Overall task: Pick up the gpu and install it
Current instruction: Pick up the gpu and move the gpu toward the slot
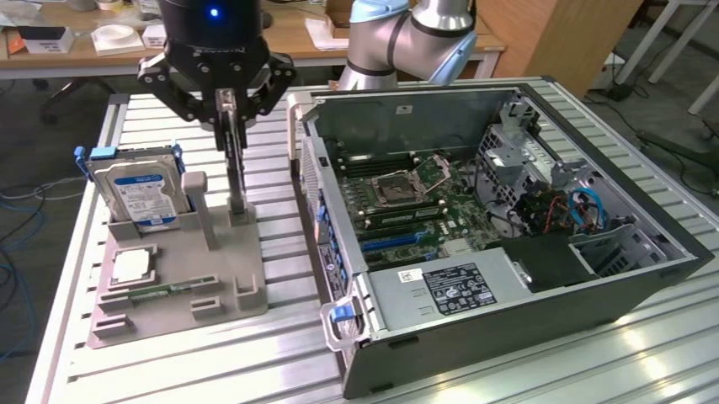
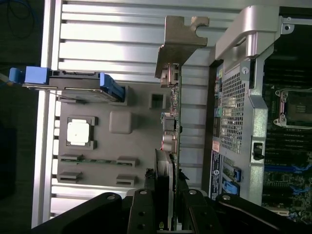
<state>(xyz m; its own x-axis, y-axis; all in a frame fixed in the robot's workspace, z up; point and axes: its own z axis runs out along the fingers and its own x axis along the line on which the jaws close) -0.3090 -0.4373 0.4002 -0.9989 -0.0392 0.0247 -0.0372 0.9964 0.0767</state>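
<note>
1. Gripper (image 1: 229,99) hangs upright over the grey fixture (image 1: 242,282), jaws clamped on the top edge of the gpu (image 1: 235,160). In the wrist view the gripper (image 2: 170,202) pinches the board edge-on, with one finger (image 2: 142,210) on each side.
2. The gpu (image 2: 174,124) stands on edge, its silver bracket (image 2: 183,34) at the end away from the gripper. Its lower edge sits at the fixture's slot posts; I cannot tell whether it is seated or just clear of them.
3. Step in hand, by my judgement: the pick. The grasp is made and the install is not begun.
4. Judgement: freeing the card calls for a straight pull along the slot, board kept vertical so that neither the edge connector nor the bracket snags a post.
5. In the exterior view, a hard drive (image 1: 141,189) stands in the fixture at 8 o'clock from the gripper. A processor chip (image 1: 133,268) and a memory stick (image 1: 157,292) lie at 7 o'clock.
6. The open computer case (image 1: 506,345) lies at 4 o'clock, just beside the fixture, with its motherboard (image 1: 405,202) exposed and its power supply (image 1: 450,290) on the near side.
7. Everything rests on a slatted aluminium table (image 1: 202,362).
8. A wooden desk (image 1: 292,38) with small boxes stands at 12 o'clock, and blue cables (image 1: 12,252) lie on the floor at 9 o'clock.
</note>
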